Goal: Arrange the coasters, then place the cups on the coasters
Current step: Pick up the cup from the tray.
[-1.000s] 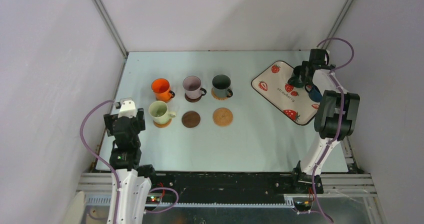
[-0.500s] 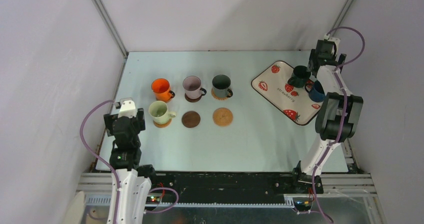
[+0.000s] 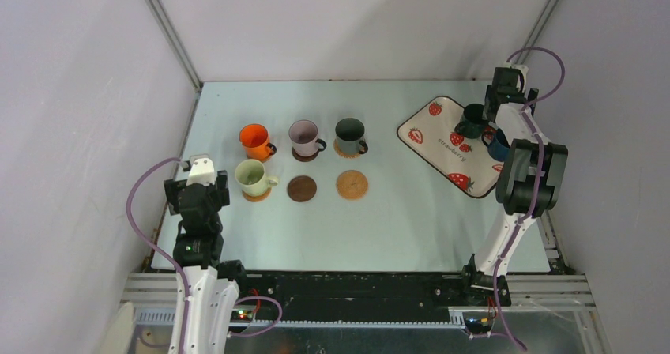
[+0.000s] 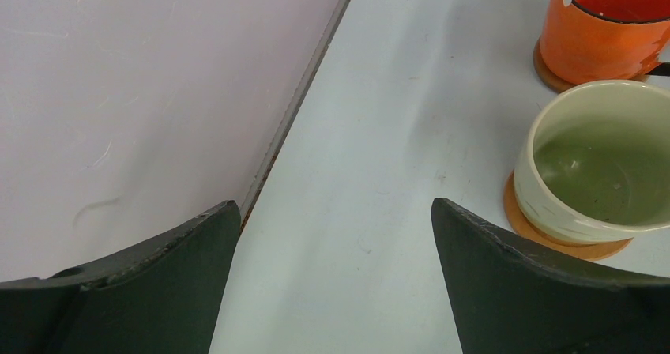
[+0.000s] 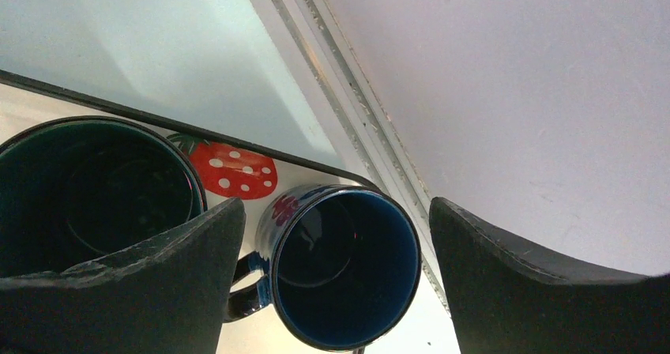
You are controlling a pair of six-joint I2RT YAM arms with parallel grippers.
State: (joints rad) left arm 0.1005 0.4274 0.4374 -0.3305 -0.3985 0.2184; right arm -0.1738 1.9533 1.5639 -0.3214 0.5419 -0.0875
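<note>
Two-by-three grid on the left half of the pale blue table. The far row is full. The glossy orange handled mug is on the left and the pale mauve-white mug is in the middle, sitting on a dark brown disc. The dark green mug is on the right, on a tan coaster. In the near row only the left spot is taken, by the pale green mug on an orange-brown round coaster. The flat dark brown round coaster and the light tan round coaster next to it are both bare.

The last two cups are way over on the far right, on the white strawberry-print tray: a second dark green mug, with the navy blue mug just to its right.

The right gripper hangs over that tray with its fingers spread apart. In the wrist view the navy mug sits right in the gap between them, with its handle toward the left finger. I can see daylight between the mug and the right finger, so there's no clamp on it.

The left gripper is parked at the near left by the wall, jaws wide apart with only bare table between them. The pale green mug is just off to its right, and the orange one is beyond that.
</note>
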